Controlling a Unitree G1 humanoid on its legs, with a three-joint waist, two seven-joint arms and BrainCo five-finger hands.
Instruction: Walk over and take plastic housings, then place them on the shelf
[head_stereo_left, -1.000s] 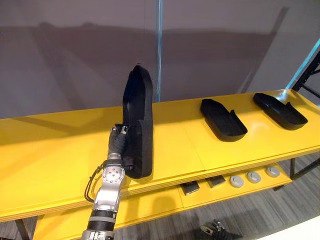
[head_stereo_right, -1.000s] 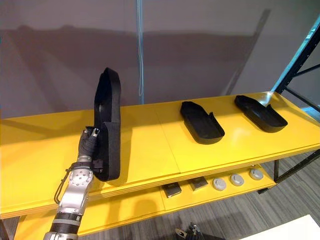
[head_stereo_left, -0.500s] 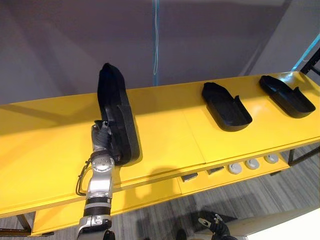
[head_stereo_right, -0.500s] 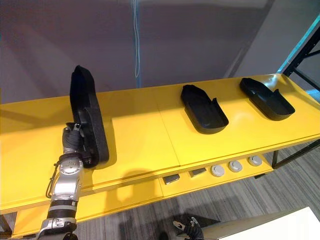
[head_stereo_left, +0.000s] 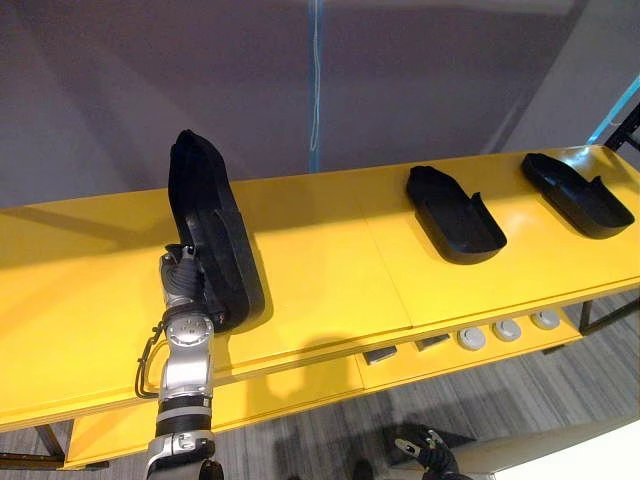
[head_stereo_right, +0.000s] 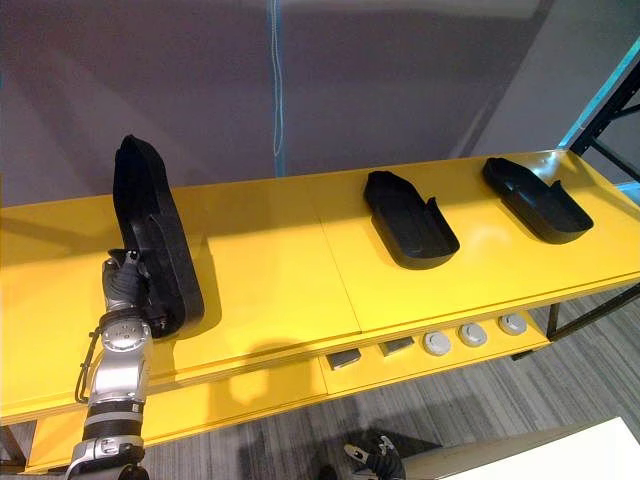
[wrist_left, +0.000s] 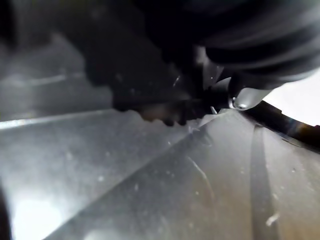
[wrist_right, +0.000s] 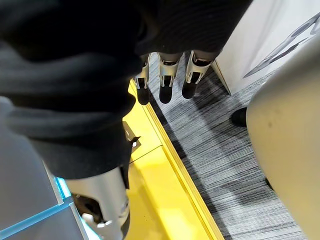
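Third housing was stood on edge on the yellow shelf, not yet laid down.
A middle housing and a far-right housing were seen laid flat on the shelf, well apart, so that part was judged done. The third housing was tilted near the left end, with the left hand gripping its near side. The right hand was hung over the floor by the shelf edge, fingers straight, nothing held.
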